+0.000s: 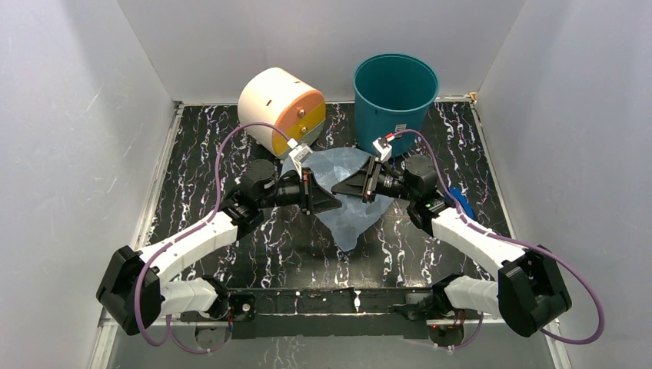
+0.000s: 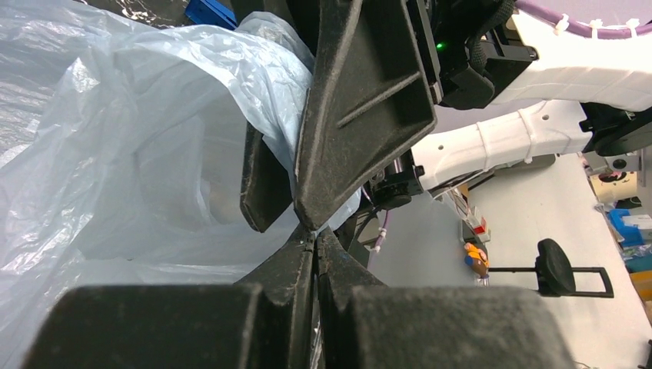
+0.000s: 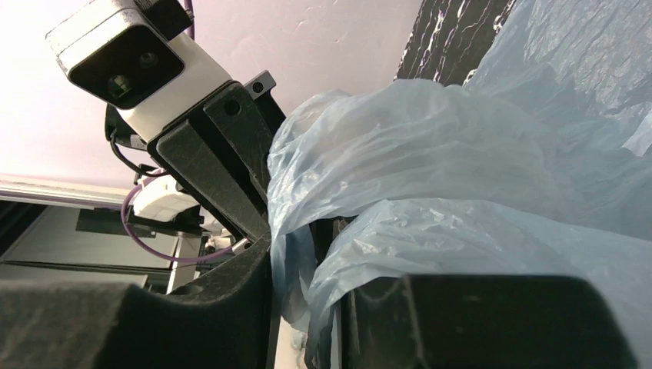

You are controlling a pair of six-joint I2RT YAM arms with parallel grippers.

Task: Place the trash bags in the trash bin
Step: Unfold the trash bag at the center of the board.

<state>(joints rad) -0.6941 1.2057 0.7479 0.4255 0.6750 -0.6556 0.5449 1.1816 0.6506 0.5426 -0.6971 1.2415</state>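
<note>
The pale blue, crinkly trash bag (image 1: pixel 355 211) hangs bunched over the middle of the table between my two grippers, its lower corner pointing toward the near edge. My left gripper (image 2: pixel 314 231) is shut, with a thin edge of the bag (image 2: pixel 115 154) pinched between its tips. The right gripper (image 3: pixel 305 254) faces it tip to tip, jaws partly apart, and loose folds of the bag (image 3: pixel 461 154) hang in the gap. In the top view the left gripper (image 1: pixel 334 204) and the right gripper (image 1: pixel 342 190) almost touch. The teal trash bin (image 1: pixel 394 96) stands upright behind them at the back, holding nothing that I can see.
A cream and orange drum-shaped box (image 1: pixel 281 108) lies on its side at the back, left of the bin. A small dark blue flat object (image 1: pixel 459 200) lies on the table beside the right arm. White walls close in the black marbled table (image 1: pixel 200 161) on three sides.
</note>
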